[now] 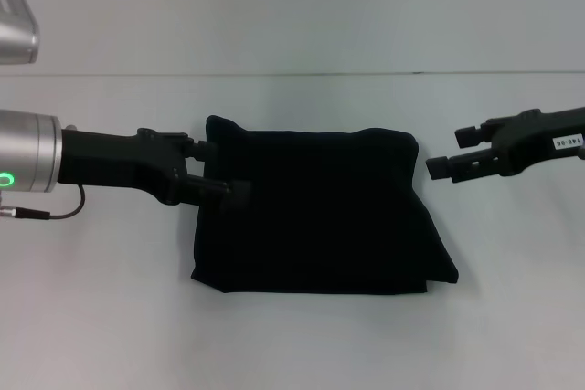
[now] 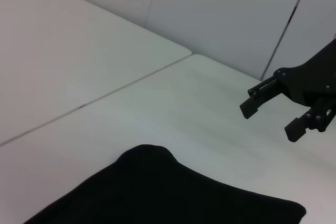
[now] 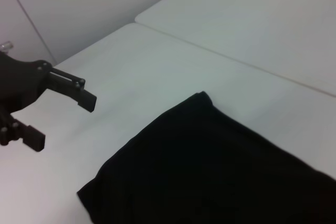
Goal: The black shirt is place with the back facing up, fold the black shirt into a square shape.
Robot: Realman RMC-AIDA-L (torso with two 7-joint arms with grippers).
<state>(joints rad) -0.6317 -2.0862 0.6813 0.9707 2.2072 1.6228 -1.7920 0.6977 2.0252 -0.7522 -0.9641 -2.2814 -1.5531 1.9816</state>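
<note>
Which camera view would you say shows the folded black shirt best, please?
The head view: the whole black shirt lies folded into a rough rectangle on the table, all four edges visible, left gripper at its edge. Each wrist view shows only a corner and part of the cloth, cut off by the frame.

Bare table [image 1: 302,344] lay open along the frame's top and bottom; the black shirt [image 1: 320,212] filled the centre between both hands.

White table [image 1: 302,344] with a seam line across it, plain white panelled wall [image 2: 226,9] behind
</note>
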